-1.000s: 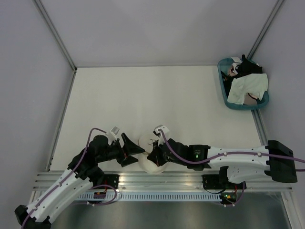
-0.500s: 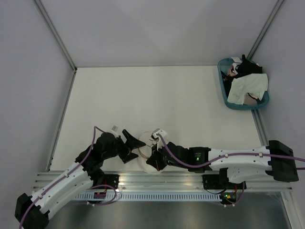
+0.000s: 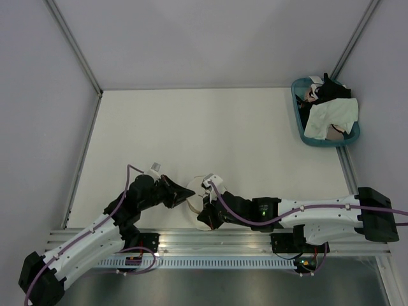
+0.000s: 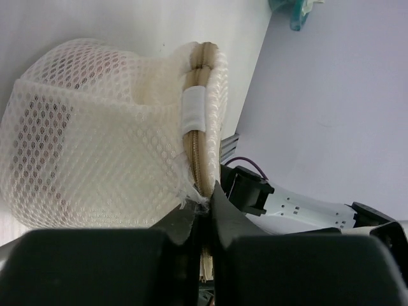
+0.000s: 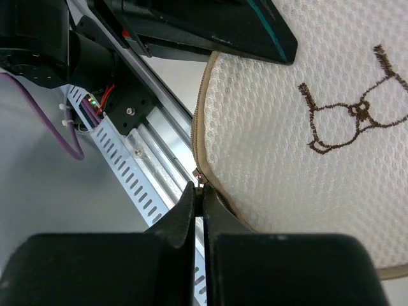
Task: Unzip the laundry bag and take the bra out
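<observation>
While the bag (image 3: pixel 199 191) sits just beyond the rail (image 3: pixel 217 241), my left gripper (image 4: pixel 204 203) pinches its rim (image 4: pixel 193 153) and my right gripper (image 5: pixel 199 191) clamps what seems the zipper pull (image 5: pixel 198 178). The mesh is soft and light, so I'd hold the rim.

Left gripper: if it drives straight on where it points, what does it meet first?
The laundry bag: the left gripper pinches its tan rim, so any advance presses into the mesh. The right arm lies behind, depth unclear.

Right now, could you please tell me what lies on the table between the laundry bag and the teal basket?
Nothing. In the top external view, the white table between the laundry bag and the teal basket is bare.
</observation>
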`<state>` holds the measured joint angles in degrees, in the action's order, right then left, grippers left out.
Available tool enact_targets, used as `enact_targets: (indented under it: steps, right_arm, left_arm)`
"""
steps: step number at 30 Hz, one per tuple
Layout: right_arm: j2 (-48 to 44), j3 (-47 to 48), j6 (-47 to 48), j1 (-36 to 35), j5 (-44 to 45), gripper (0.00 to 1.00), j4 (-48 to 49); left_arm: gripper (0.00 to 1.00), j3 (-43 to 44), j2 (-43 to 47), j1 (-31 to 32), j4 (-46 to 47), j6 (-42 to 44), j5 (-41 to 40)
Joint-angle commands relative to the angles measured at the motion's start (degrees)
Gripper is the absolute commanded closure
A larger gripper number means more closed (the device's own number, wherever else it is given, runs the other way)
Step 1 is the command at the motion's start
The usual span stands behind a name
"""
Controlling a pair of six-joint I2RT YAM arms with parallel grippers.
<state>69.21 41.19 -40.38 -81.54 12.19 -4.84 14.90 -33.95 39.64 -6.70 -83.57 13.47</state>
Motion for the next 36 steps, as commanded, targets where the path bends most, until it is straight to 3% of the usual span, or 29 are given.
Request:
enact_targets:
  steps: [1, 11, 18, 21, 25, 30, 36]
  right_arm:
    - [0.14, 3.01, 1.18, -0.29, 2.05, 0.99, -2.09]
    - [1.19, 6.45, -0.04, -0.38, 3.01, 1.0, -20.62]
    - [-0.39, 4.52, -5.93, -0.29, 7.5, 0.99, -30.92]
    - [-1.27, 4.51, -8.57, -0.29, 12.41, 1.0, -35.75]
    - [-0.92, 5.04, -8.23, 3.57, 17.34, 1.0, -39.45]
    - [1.19, 4.78, -2.44, 11.9, 22.69, 1.0, -38.58]
    - [4.0, 4.34, 5.22, 22.55, 20.69, 1.0, -32.08]
  left_arm:
    - [0.95, -0.39, 0.73, 0.18, 4.68, -0.1, 0.15]
    - [0.98, -0.4, -3.04, -0.44, 4.58, 9.46, -6.09]
    - [0.98, 6.45, -7.7, -2.28, 1.52, 20.44, -6.53]
    - [0.98, 9.44, -10.77, -4.74, 2.12, 25.27, -2.5]
    - [0.98, 13.39, -17.1, -7.73, 4.23, 31.18, 9.16]
    - [0.98, 19.19, -29.57, -8.0, 4.24, 41.19, 24.46]
    - [0.98, 26.49, -38.19, -8.26, 2.66, 49.02, 32.91]
